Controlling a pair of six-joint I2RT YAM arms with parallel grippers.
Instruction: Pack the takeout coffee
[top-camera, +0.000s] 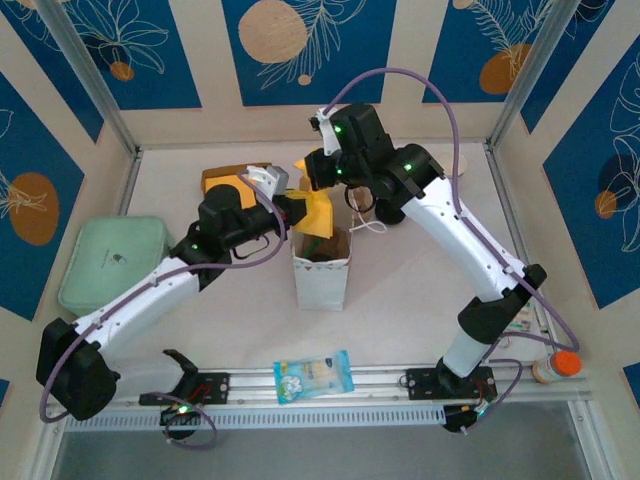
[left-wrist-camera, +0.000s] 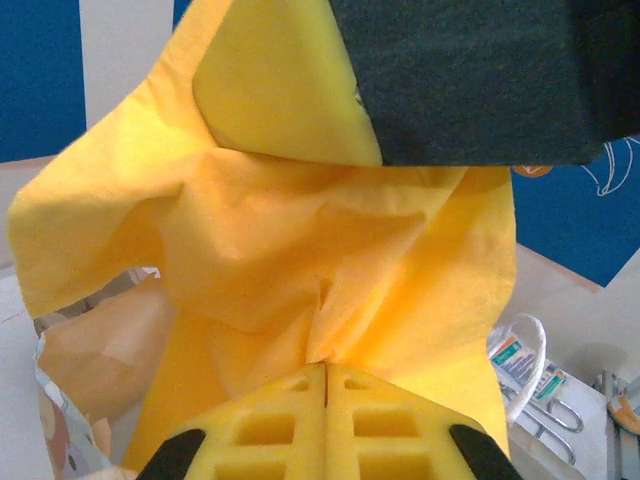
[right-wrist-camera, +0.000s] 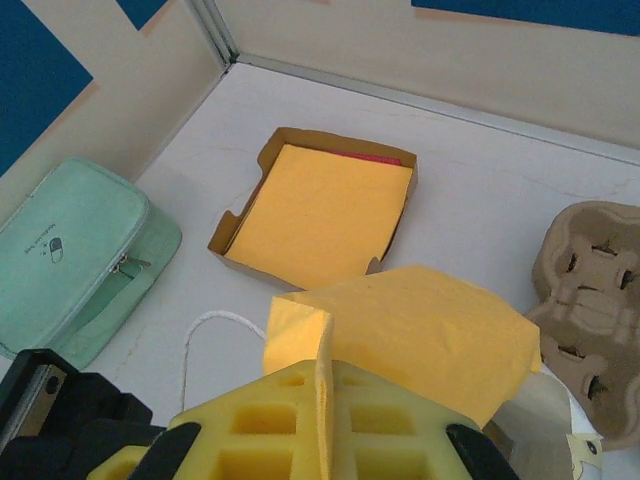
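- Status: mid-pack by my reading. A yellow napkin (top-camera: 318, 208) hangs over the mouth of the white paper bag (top-camera: 320, 285) at frame centre, not yet inside.
- Left gripper (left-wrist-camera: 325, 395): pads pinched flat on the napkin's lower fold.
- Right gripper (right-wrist-camera: 325, 400): likewise clamped, a napkin edge between its pads.
- Takeout coffee cup: cannot make it out, since the napkin covers the back part of the bag opening from above.
- Pulp carrier (right-wrist-camera: 590, 290): right edge of the right wrist view, seemingly on the table by the bag; the sockets that show look empty.
- Left to do, I judge: drop the napkin in and confirm the cup is seated.
- Around: napkin box (right-wrist-camera: 338, 137) upper centre-left, green pouch (top-camera: 110, 262) left, snack packet (top-camera: 313, 375) bottom centre, orange-capped bottle (top-camera: 560, 365) lower right — all apart from the bag.
- In the way: both arms crowd one opening — the string handle (right-wrist-camera: 195, 335) could snag.
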